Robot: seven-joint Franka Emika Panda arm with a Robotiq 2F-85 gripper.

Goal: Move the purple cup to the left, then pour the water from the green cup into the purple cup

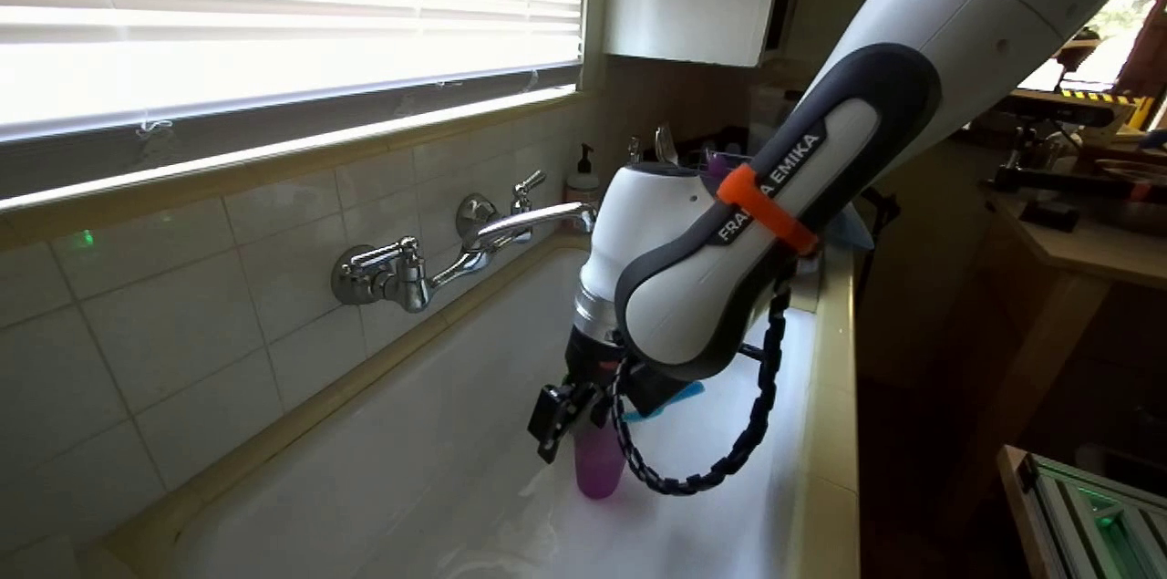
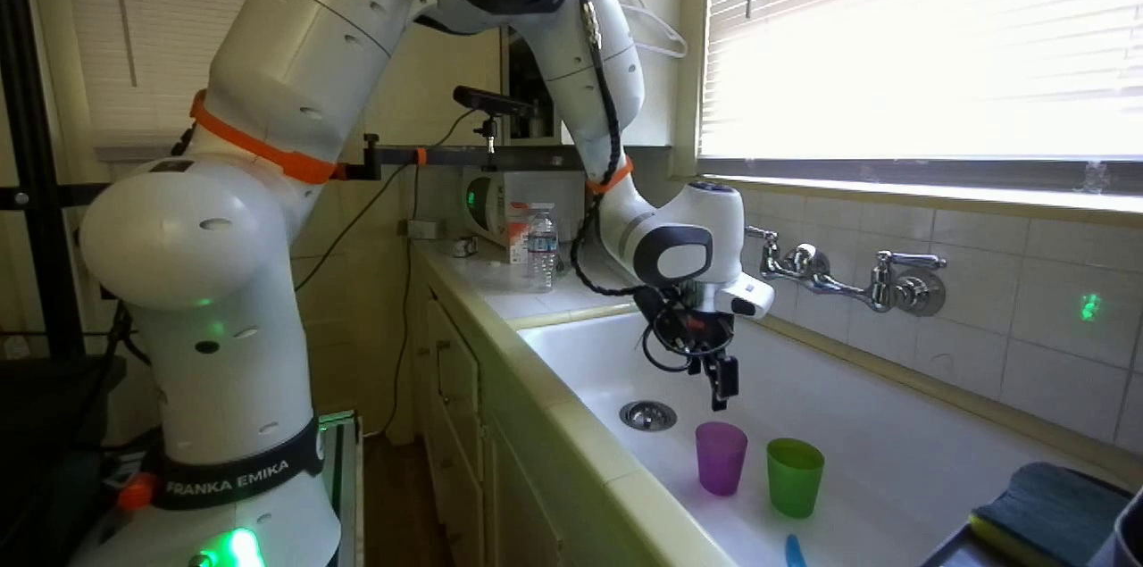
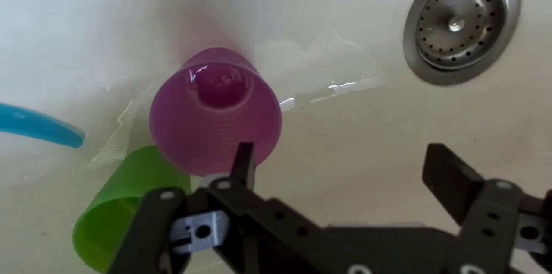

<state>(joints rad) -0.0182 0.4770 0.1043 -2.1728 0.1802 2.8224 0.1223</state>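
Observation:
The purple cup (image 1: 599, 462) stands upright in the white sink; it also shows in an exterior view (image 2: 721, 458) and in the wrist view (image 3: 215, 131). The green cup (image 2: 795, 479) stands upright close beside it and shows in the wrist view (image 3: 138, 177); the arm hides it in the remaining view. My gripper (image 3: 338, 151) is open and empty above the sink. In the wrist view its left finger overlaps the purple cup's rim; the right finger is over bare sink. In an exterior view the gripper (image 2: 723, 388) hangs above the purple cup, apart from it. Water inside the cups cannot be made out clearly.
A blue utensil (image 3: 39, 126) lies in the sink near the cups. The drain (image 3: 457, 23) is on the sink floor. A wall faucet (image 1: 538, 216) juts over the sink. A sponge (image 2: 1054, 509) sits at the sink's near end. The tiled rim (image 2: 580, 424) edges the sink.

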